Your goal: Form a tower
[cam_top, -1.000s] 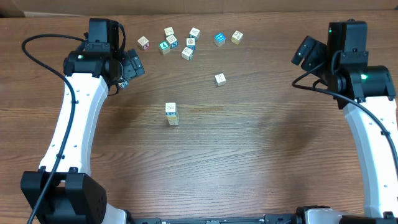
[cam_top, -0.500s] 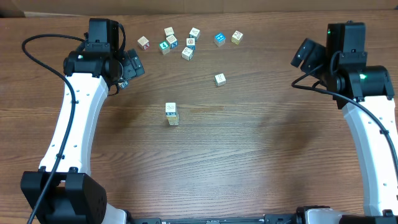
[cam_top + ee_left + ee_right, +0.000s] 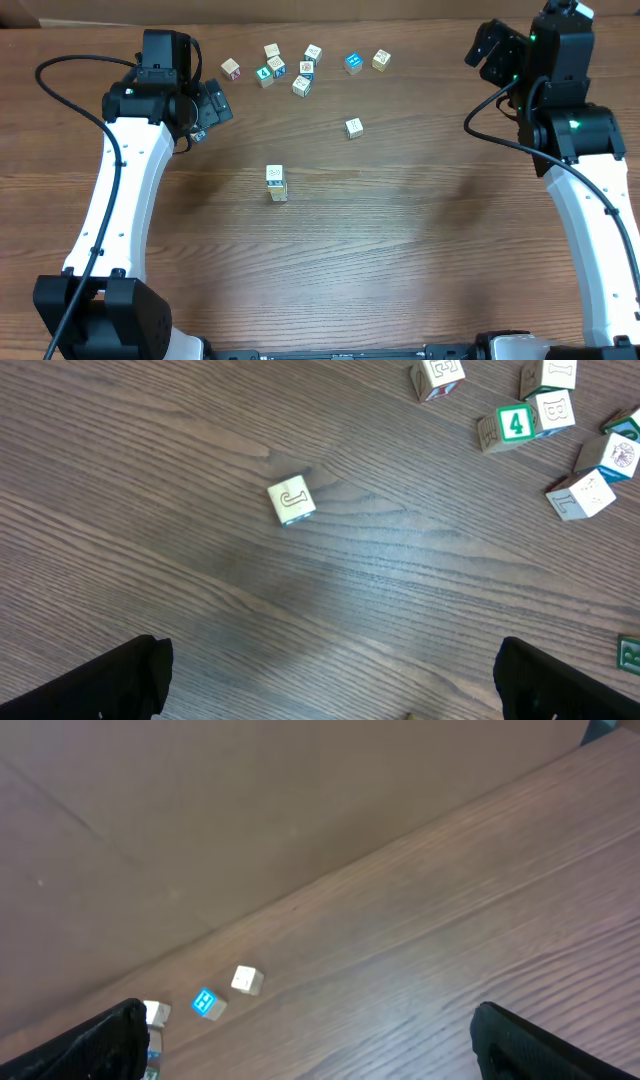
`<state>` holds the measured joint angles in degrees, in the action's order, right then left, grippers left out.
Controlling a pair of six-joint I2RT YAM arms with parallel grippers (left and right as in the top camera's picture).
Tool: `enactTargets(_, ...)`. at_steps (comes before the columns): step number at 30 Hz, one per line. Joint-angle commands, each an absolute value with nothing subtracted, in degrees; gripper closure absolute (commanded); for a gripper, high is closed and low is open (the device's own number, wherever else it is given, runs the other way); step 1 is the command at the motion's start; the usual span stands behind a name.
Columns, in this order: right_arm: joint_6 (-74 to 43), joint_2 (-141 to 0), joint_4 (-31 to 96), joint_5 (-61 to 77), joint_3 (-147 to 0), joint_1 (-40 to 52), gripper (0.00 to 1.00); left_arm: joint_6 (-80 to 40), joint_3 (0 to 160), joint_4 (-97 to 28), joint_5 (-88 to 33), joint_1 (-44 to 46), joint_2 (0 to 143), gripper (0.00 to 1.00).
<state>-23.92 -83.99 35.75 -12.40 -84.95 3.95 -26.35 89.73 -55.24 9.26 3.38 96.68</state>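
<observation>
Pretty sure I live on a robotics lab bench, not in anyone's home. I'm sitting at a bare wood-grain table with a plain brown board propped up behind it as a backdrop. My left arm and right arm are white-and-black units on black bases at the near edge, with loose black cable looping off them and a green status light glowing. The only props are little lettered cubes.
</observation>
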Motion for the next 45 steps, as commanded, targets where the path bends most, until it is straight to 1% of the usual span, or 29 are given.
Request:
enactTargets(1, -23.75, -81.56, 36.77, -12.78, -84.68, 4.51, 0.00, -25.26, 90.91, -55.22, 9.56, 3.51, 97.08, 0.00)
enactTargets(10, -23.73, -80.73, 35.55, -12.78, -84.71, 4.51, 0.00, -25.28, 90.91, -55.20, 9.58, 3.51, 97.06, 0.01)
enactTargets(20, -23.75, -80.68, 26.76, -12.78, -84.68, 4.51, 0.00, -25.28, 90.91, -55.22, 9.56, 3.51, 97.08, 0.01)
enactTargets(23, -23.75, -80.71, 21.58, -12.78, -84.53, 4.51, 0.00, -25.28, 90.91, -55.22, 9.56, 3.51, 97.08, 0.00)
enactTargets(25, -23.73, -80.71, 13.85, -12.78, -83.09, 4.51, 0.00, -25.28, 90.91, -55.22, 9.56, 3.51, 97.08, 0.01)
enactTargets(29, -23.75, -80.71, -7.14, -12.78, -77.34, 4.49, 0.00, -25.28, 90.91, -55.22, 9.56, 3.51, 97.08, 0.00)
enactTargets(32, -23.75, -80.68, -17.93, -12.78, -71.99, 4.51, 0.00, -25.28, 90.91, -55.22, 9.56, 3.51, 97.08, 0.00)
enactTargets(35, -23.75, -80.68, -21.63, -12.78, -68.93, 4.51, 0.00, -25.28, 90.91, -55.22, 9.56, 3.51, 97.08, 0.00)
enactTargets(38, -23.75, -80.68, -21.45, -12.78, -67.07, 4.51, 0.00, -25.28, 90.91, -55.22, 9.56, 3.51, 97.08, 0.00)
enactTargets(41, -23.75, -80.68, -24.45, -12.78, -64.84, 4.49, 0.00, -25.28, 90.91, -55.22, 9.56, 3.51, 97.08, 0.01)
enactTargets(45, -23.75, -80.62, -25.30, -12.78, -64.05, 4.49, 0.00, -25.28, 90.91, -55.22, 9.56, 3.51, 97.08, 0.00)
